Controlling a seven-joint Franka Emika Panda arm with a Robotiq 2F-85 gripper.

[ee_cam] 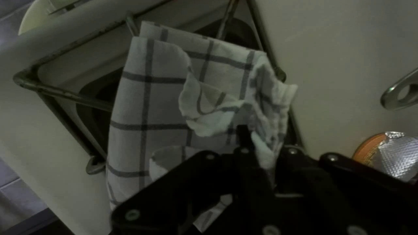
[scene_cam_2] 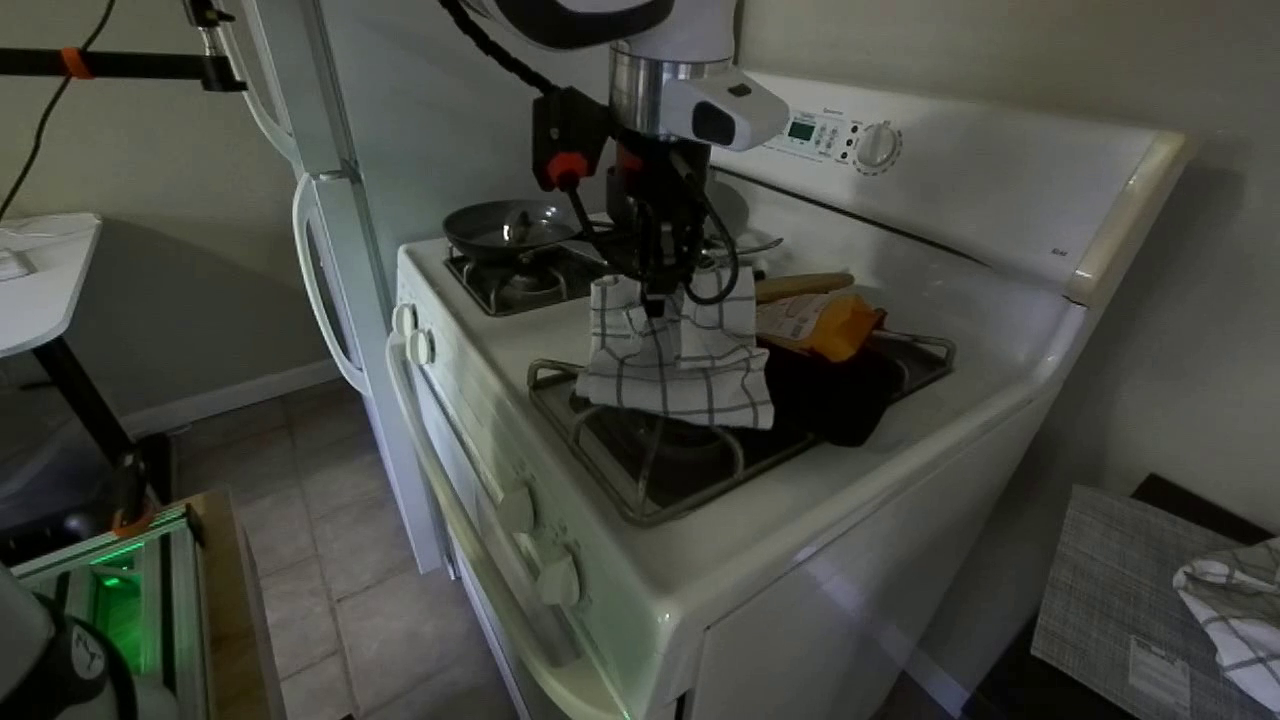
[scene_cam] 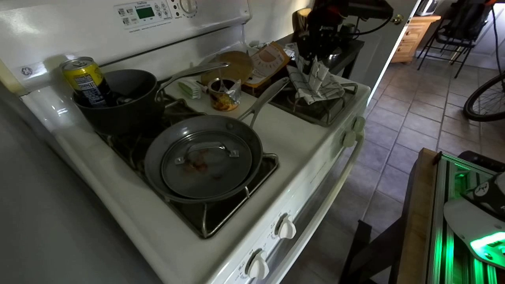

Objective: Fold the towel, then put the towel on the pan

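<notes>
"Where does the job stand?"

"Leftmost in an exterior view, the large round grey metal frying pan (scene_cam: 185, 125) holds a clear lid with a metal handle (scene_cam: 229, 173) and no cloth, so the placing is undone. Farther right, the white cloth towel with thin dark checks (scene_cam_2: 690, 385) lies over a dark metal burner grate (ee_cam: 72, 95), layered and rumpled, some flaps standing up. I'd call the fold begun, not finished."

"And the black two-fingered gripper (scene_cam_2: 655, 300)?"

"Down at the towel. In the wrist view its fingers (ee_cam: 244, 140) stand close, bunched cloth between them, so I judge it is pinching the towel. Left to do: finish the fold, carry it over, lay it on the pan."

"What else is on the white enamel stove (scene_cam: 292, 132)?"

"From the left: a deep dark pot (scene_cam: 130, 118) with a yellow-and-black can (scene_cam: 88, 83) apparently in it, the pan, a small round tub with peeled foil (scene_cam: 225, 103), an orange-and-white packet (scene_cam: 270, 65)."

"The room?"

"Dim: grey floor tiles (scene_cam: 398, 130), a dark chair (scene_cam: 453, 39), a black bicycle tyre (scene_cam: 485, 117). (Another checked cloth (scene_cam_2: 1240, 620) lies on a grey woven mat (scene_cam_2: 1100, 590), well apart from the towel.)"
</notes>
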